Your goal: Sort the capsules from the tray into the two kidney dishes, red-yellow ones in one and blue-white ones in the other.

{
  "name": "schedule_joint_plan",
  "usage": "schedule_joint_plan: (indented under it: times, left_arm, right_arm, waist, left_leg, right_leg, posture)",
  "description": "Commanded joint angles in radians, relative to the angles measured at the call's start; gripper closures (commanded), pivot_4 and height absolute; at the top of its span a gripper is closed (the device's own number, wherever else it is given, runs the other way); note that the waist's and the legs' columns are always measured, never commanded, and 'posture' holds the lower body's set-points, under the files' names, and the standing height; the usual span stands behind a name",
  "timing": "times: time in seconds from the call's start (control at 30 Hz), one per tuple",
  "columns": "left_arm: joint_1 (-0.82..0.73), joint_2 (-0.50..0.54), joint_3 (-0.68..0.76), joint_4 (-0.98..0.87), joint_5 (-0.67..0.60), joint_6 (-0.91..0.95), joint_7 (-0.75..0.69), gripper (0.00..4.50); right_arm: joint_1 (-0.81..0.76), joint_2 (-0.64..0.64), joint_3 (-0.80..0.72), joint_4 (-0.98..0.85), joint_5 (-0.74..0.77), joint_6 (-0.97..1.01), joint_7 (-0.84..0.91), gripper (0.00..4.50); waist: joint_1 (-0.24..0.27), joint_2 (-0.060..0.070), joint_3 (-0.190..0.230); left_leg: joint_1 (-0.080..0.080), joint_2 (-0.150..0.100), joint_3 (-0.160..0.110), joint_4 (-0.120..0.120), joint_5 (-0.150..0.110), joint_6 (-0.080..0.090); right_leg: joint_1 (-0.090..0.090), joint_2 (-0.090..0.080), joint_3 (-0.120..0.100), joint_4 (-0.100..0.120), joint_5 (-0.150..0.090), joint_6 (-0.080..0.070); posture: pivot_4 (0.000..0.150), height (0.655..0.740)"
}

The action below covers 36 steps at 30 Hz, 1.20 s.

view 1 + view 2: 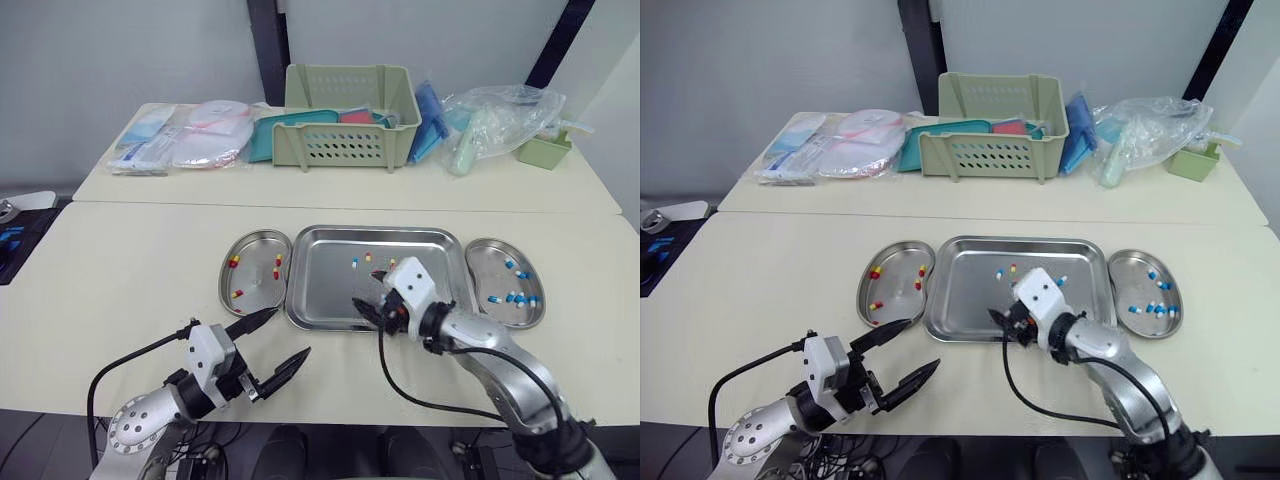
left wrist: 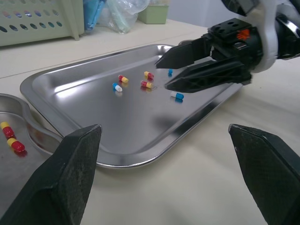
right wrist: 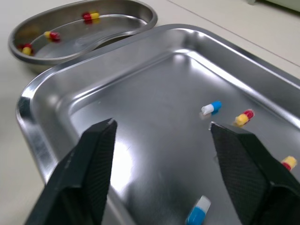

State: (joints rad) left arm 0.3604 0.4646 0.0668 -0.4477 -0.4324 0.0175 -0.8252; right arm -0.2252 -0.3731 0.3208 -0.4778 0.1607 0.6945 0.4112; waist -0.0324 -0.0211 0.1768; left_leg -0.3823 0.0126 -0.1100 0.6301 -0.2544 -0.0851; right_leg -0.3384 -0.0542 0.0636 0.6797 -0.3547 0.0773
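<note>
Two cream tables (image 1: 130, 280) stand before a pale wall; the rear one carries a pale green slotted plastic basket (image 1: 348, 125). On the near one a rectangular steel tray (image 1: 325, 300) lies between two steel kidney dishes: left dish (image 1: 255, 290) with red-yellow capsules (image 1: 277, 262), right dish (image 1: 490, 270) with blue-white capsules (image 1: 515, 297). Left gripper (image 1: 290, 332) hangs wide open, empty, before the left dish.

Left wrist view: right gripper (image 2: 161, 75), parted and empty, over the tray's loose mixed capsules (image 2: 147, 85).

Right wrist view: its fingers (image 3: 89, 164) flank a blue-white capsule on the tray floor.

The right gripper (image 1: 362, 310) hides part of the tray (image 1: 330, 290) floor beneath it. In the left wrist view the left kidney dish (image 2: 33, 159) runs off the picture's edge (one lobe shows), so its capsules cannot be counted.
</note>
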Motion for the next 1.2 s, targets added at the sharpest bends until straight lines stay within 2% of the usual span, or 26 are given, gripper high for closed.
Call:
schedule_joint_plan:
  times: [0.03, 0.17, 0.37, 1.1, 1.2]
  left_arm:
    - [0.003, 0.003, -0.01, -0.038, -0.003, -0.004, 0.007, 0.0]
    - [-0.002, 0.005, -0.021, -0.04, 0.001, -0.003, 0.013, 0.0]
    - [-0.007, 0.004, -0.029, -0.041, 0.004, -0.004, 0.019, 0.0]
    - [0.004, -0.002, -0.042, -0.03, 0.02, -0.024, 0.03, 0.0]
    - [0.004, -0.005, -0.045, -0.027, 0.024, -0.026, 0.035, 0.0]
  right_arm:
    - [-0.07, 0.059, 0.015, 0.024, -0.039, 0.041, -0.056, 1.83]
    - [-0.173, 0.15, 0.031, 0.105, -0.075, 0.142, -0.12, 1.83]
    - [-0.254, 0.211, 0.041, 0.197, -0.101, 0.212, -0.151, 1.83]
    - [-0.33, 0.261, 0.021, 0.438, -0.157, 0.138, -0.146, 1.83]
    - [-0.333, 0.257, 0.027, 0.448, -0.16, 0.134, -0.139, 2.44]
  waist:
    - [-0.001, 0.0, 0.0]
    - [-0.002, 0.0, 0.0]
    - [-0.003, 0.0, 0.0]
    - [-0.018, 0.001, 0.001]
    - [-0.018, 0.001, 0.001]
  left_leg:
    - [0.0, 0.0, 0.0, 0.0, 0.0, 0.0]
    - [0.0, 0.0, 0.0, 0.0, 0.0, 0.0]
    - [-0.001, 0.0, 0.0, 0.0, 0.0, 0.0]
    - [-0.001, 0.0, 0.001, -0.001, 0.0, 0.0]
    - [-0.001, 0.0, 0.001, -0.001, 0.0, 0.0]
  right_leg:
    - [0.0, 0.0, 0.0, 0.0, 0.0, 0.0]
    - [-0.001, 0.0, 0.0, 0.001, 0.0, 0.0]
    - [-0.003, 0.0, 0.001, 0.001, 0.0, 0.0]
    - [-0.004, 0.0, 0.001, 0.002, 0.0, 0.0]
    - [-0.004, 0.0, 0.001, 0.002, 0.0, 0.0]
  posture:
    - [0.15, 0.74]
    - [0.15, 0.74]
    - [0.15, 0.74]
    - [0.15, 0.74]
    - [0.15, 0.74]
